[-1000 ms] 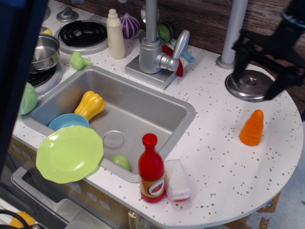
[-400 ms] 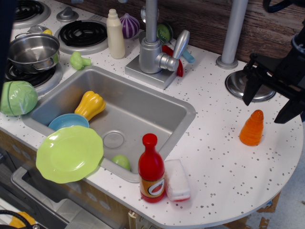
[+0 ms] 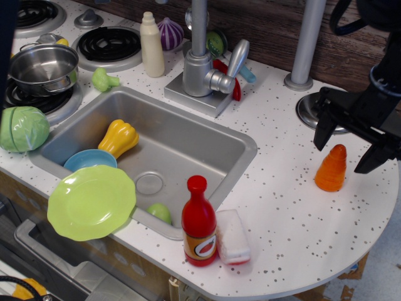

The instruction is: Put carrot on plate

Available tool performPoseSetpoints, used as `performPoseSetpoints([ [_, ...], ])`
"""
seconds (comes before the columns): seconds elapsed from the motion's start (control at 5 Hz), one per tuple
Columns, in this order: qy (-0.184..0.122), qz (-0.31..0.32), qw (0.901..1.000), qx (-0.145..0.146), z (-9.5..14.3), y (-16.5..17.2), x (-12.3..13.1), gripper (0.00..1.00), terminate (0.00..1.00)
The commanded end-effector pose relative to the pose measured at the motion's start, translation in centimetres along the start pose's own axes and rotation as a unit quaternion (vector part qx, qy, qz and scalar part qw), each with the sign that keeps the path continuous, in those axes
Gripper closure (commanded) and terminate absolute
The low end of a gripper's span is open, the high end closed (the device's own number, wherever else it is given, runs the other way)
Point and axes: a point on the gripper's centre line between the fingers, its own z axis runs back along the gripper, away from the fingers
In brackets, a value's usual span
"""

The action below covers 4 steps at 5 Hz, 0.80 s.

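Black gripper (image 3: 346, 147) sits at the right side of the single view, above the speckled counter (image 3: 294, 213). Its two fingers are spread wide: one finger (image 3: 324, 128) hangs left of the carrot's tip, the other points down to the right of it. Nothing is between them; the pincer is released and holds no object. The carrot's tip lies just below the gap between the fingers, and no contact is seen.

Carrot (image 3: 331, 168) stands upright on the counter at the right, orange, tip up, well apart from the sink (image 3: 200, 141).

Green plate (image 3: 91, 202) rests at the near left corner of the sink, overhanging the counter's front edge. It carries nothing. Just behind it, inside the sink, lies a blue dish (image 3: 88, 159), and a yellow squash (image 3: 118, 138) leans above that. A small green ball (image 3: 160, 212) lies at the sink's near wall.

Red bottle (image 3: 199, 222) stands upright on the near counter, with a white sponge (image 3: 232, 236) touching its right side.

Far side: faucet (image 3: 207, 63) behind the sink, cream bottle (image 3: 151, 45) and purple onion (image 3: 170, 32) to its left. A steel pot (image 3: 44, 66) sits on the stove at far left, with a green cabbage (image 3: 22, 128) near it.
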Motion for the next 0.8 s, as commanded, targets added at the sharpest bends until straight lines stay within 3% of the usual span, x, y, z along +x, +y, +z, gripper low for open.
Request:
performPoseSetpoints([
  [0.0,-0.048,0.019,0.9982,-0.028,1.6,0.7,1.1,0.0,0.0],
  [0.2,-0.058,0.032,0.9965,-0.05,0.7,0.6,0.8,1.0,0.0],
  [0.4,-0.075,0.032,0.9958,-0.041,0.5,0.5,0.8,1.0,0.0],
  [0.6,-0.062,0.036,0.9957,-0.058,1.0,1.3,0.9,1.0,0.0],
])
